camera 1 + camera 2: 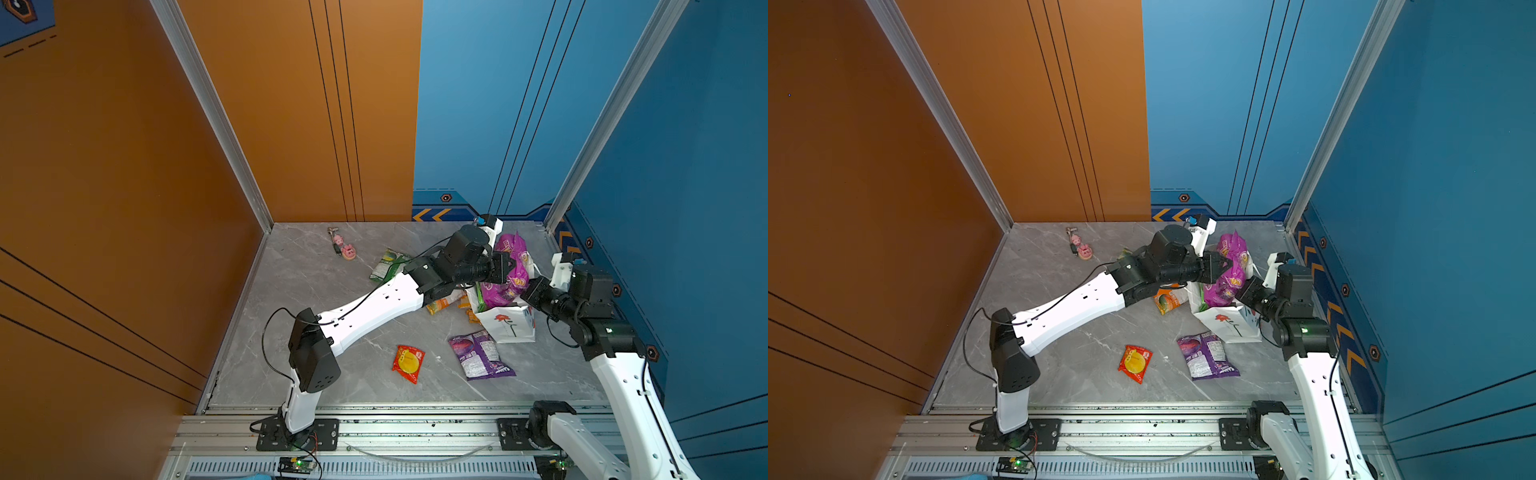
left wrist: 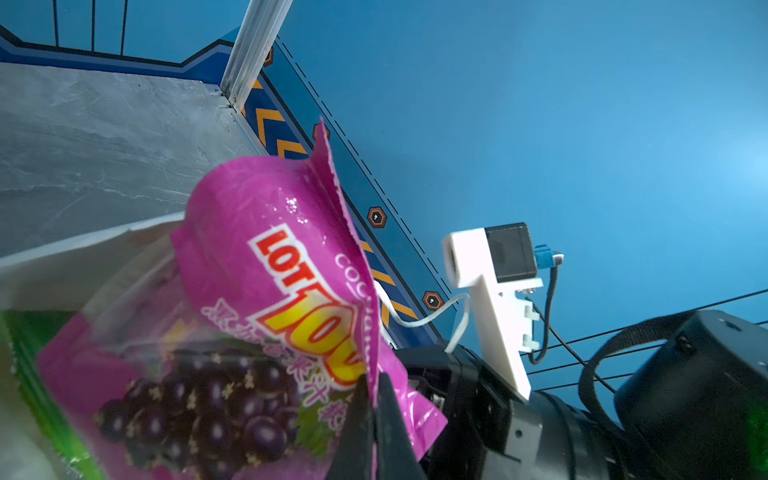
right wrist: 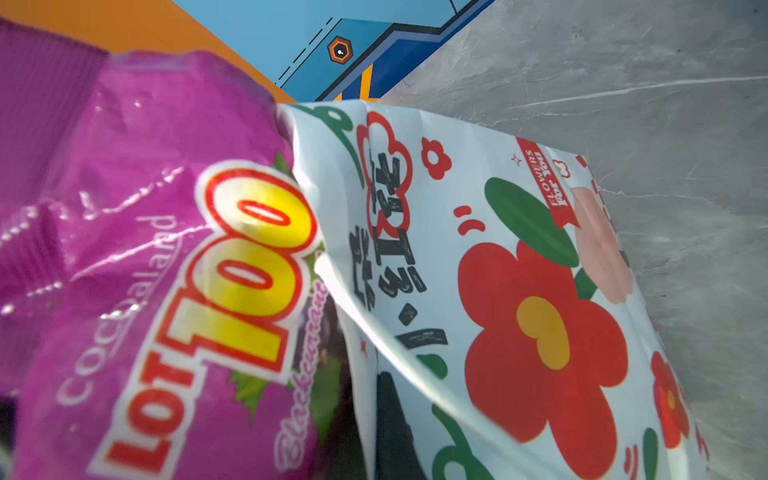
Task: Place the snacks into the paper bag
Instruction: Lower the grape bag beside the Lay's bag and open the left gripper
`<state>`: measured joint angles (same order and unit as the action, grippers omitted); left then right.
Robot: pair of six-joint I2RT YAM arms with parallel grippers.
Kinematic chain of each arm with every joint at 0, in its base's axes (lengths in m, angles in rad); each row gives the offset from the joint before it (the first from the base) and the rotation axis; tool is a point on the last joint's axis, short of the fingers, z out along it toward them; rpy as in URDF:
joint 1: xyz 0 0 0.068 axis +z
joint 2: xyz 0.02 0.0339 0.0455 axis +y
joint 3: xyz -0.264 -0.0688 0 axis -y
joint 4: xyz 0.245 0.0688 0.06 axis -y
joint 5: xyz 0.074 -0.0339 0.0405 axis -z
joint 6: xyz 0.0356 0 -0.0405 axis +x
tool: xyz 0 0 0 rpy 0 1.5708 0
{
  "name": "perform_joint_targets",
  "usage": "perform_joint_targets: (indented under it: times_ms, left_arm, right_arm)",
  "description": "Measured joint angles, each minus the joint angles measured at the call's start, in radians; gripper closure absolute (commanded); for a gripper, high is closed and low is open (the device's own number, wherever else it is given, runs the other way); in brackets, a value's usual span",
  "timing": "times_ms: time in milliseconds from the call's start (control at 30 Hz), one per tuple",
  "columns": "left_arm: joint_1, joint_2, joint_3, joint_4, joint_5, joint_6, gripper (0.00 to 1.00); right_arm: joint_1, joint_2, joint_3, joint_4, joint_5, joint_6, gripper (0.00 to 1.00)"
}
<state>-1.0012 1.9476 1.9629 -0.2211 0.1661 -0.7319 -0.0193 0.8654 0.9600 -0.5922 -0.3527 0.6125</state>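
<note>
I am midway through loading one snack. My left pincer is clamped narrow on the side seam of the magenta grape packet. That packet stands half inside the mouth of the paper bag, with its upper half poking above the rim. The bag sits close to the desk's right edge, and my left arm reaches across the middle of the desk to get there.

My right pincer is closed at the bag's rim on the side nearest that edge. In the right wrist view one black finger shows just inside the flowered side panel. I judge it is pinching that panel to hold the mouth open and steady the bag.

Something green already lies inside the bag, beside the magenta packet.

Out on the desk:
- A purple packet and a red-and-yellow packet lie toward the near edge.
- A green packet lies farther back.
- An orange packet lies just beside the bag.

The next move, as I see it, is to push the magenta packet deeper. Then I should open the left pincer and lift clear without dragging the foil or the rim. The right pincer should hold on, or the light bag may tip.
</note>
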Motion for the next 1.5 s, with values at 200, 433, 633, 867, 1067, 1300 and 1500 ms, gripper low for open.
perform_joint_targets:
  times_ms: [200,433,633,867,1067,1300,1500]
  left_arm:
    - [0.007,-0.002,-0.048,0.020,0.001,0.000,1.00]
    - [0.027,-0.023,-0.179,0.041,0.004,-0.005,1.00]
    - [0.025,-0.024,-0.188,-0.009,0.005,-0.003,1.00]
    - [0.013,-0.019,-0.084,-0.171,-0.039,0.013,1.00]
    - [-0.021,0.041,0.104,-0.333,-0.108,0.052,1.00]
    - [-0.042,0.170,0.287,-0.486,-0.157,0.077,1.00]
    - [-0.050,0.283,0.464,-0.609,-0.196,0.088,1.00]
  right_arm:
    - [-0.002,-0.003,0.000,-0.008,0.019,0.010,1.00]
    - [-0.002,-0.024,0.002,-0.045,0.047,0.013,1.00]
    - [-0.002,-0.030,0.003,-0.047,0.051,0.013,1.00]
    - [-0.001,-0.031,0.011,-0.053,0.066,0.013,1.00]
    - [0.001,-0.032,0.011,-0.053,0.069,0.013,1.00]
    - [0.006,-0.034,0.011,-0.060,0.074,0.013,1.00]
    - [0.006,-0.035,0.011,-0.063,0.088,0.012,1.00]
